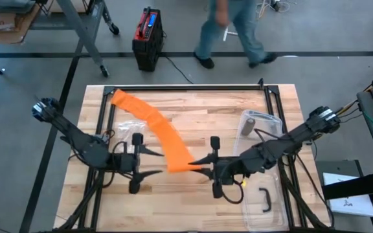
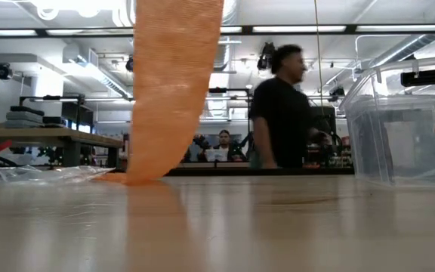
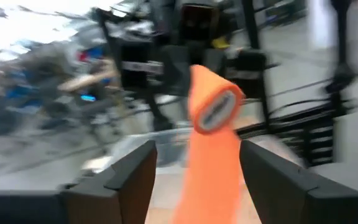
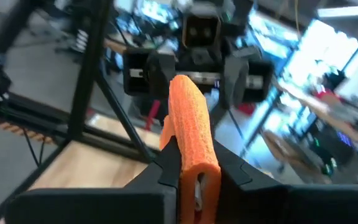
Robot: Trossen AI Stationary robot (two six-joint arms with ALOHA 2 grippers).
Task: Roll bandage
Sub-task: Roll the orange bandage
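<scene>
right tool (image 1: 207, 166) clamped on the orange bandage (image 1: 154, 123) mid-frame, left tool (image 1: 153, 162) open wide beside it

The bandage (image 1: 164, 137) is orange woven cloth, matt and slightly rough. The table (image 1: 238, 110) is pale planked wood with a smooth, faintly shiny finish. The bin (image 2: 399, 128) is clear glossy plastic.

The bandage (image 2: 174, 91) runs off the low view's top edge, so its held end is hidden there. The left wrist view is blurred throughout. The bin (image 2: 406, 125) is cut at the right edge.
</scene>
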